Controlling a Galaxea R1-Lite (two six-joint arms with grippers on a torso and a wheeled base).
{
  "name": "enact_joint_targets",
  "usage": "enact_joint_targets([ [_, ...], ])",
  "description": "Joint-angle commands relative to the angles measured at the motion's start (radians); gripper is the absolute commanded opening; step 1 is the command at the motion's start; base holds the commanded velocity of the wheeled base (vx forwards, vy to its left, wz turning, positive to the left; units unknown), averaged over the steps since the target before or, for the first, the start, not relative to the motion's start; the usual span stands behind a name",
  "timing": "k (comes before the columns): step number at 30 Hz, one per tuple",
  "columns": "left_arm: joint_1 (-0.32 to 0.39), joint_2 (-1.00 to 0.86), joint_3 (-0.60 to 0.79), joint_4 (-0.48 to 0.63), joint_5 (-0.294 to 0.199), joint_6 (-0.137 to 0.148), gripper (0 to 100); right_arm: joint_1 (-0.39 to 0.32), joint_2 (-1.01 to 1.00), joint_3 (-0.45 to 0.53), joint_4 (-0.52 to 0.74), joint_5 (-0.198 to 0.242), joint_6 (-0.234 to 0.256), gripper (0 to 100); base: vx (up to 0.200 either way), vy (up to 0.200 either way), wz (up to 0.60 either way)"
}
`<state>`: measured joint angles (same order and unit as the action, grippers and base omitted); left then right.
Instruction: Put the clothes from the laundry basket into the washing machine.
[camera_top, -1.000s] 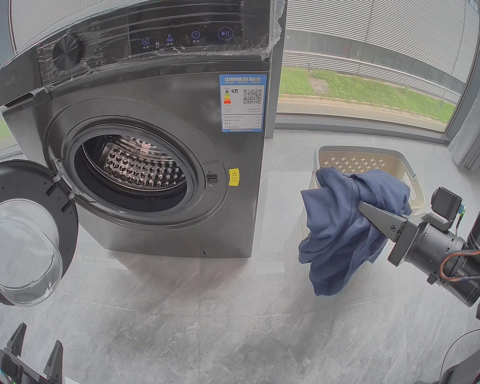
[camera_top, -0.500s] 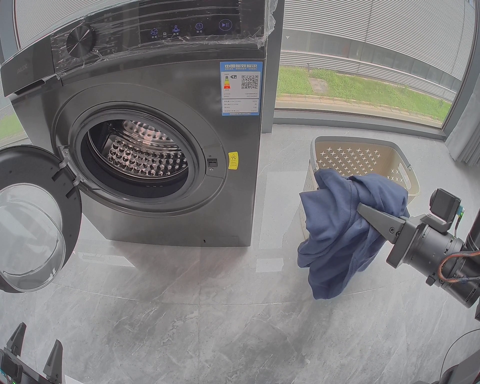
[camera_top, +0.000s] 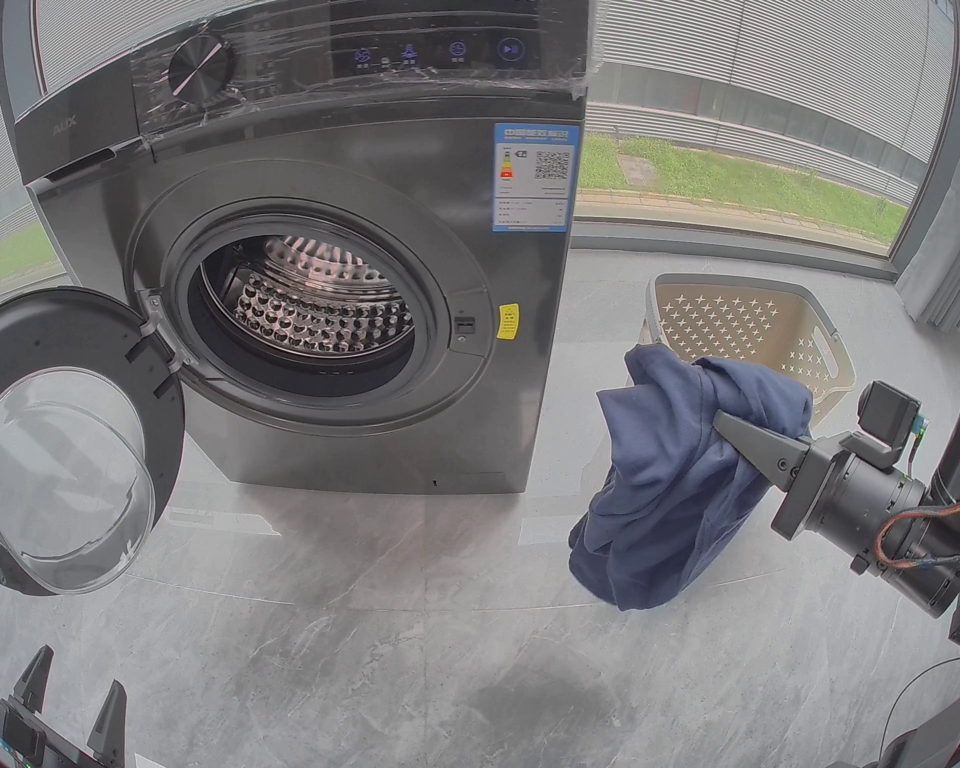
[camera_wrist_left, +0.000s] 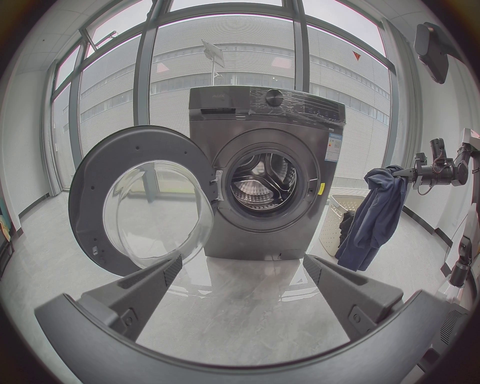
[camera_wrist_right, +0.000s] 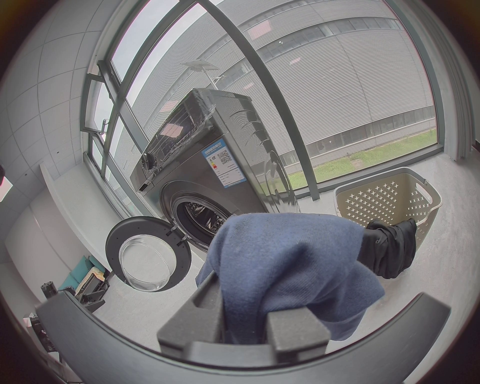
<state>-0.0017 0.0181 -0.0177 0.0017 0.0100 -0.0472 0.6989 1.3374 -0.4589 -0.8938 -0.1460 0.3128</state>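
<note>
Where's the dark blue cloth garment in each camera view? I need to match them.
Head view: dark blue cloth garment hangs from the right gripper, in front of the beige plastic laundry basket.
Left wrist view: hanging beside that basket and the grey washing machine.
Right wrist view: draped over the near jaws.
Shared landmark: the basket.

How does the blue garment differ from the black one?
The blue garment hangs in the air, gripped by the right end effector; the black garment drapes over the rim of the laundry basket. The blue one looks larger than the black. Both are outside the washing machine.
</note>
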Motion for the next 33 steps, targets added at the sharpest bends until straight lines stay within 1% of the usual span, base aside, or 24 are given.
enact_joint_targets([
  [1,0.0,-0.013,0.016,0.0,0.001,0.0,100,0.001,0.002,0.0,0.0,0.0,0.0,0,0.0,0.2,0.0],
  [7,0.0,-0.013,0.016,0.0,0.001,0.0,100,0.008,-0.001,-0.001,-0.002,0.0,0.0,0,0.0,0.2,0.0],
  [13,0.0,-0.013,0.016,0.0,0.001,0.0,100,0.008,0.0,0.0,-0.002,0.0,0.0,0,0.0,0.0,0.0],
  [22,0.0,-0.013,0.016,0.0,0.001,0.0,100,0.005,0.002,0.0,-0.002,0.0,0.0,0,-0.2,0.0,0.0],
  [33,-0.001,-0.013,0.016,0.0,0.001,0.0,100,0.002,0.003,0.005,0.0,0.002,0.0,0,0.0,0.0,0.0],
])
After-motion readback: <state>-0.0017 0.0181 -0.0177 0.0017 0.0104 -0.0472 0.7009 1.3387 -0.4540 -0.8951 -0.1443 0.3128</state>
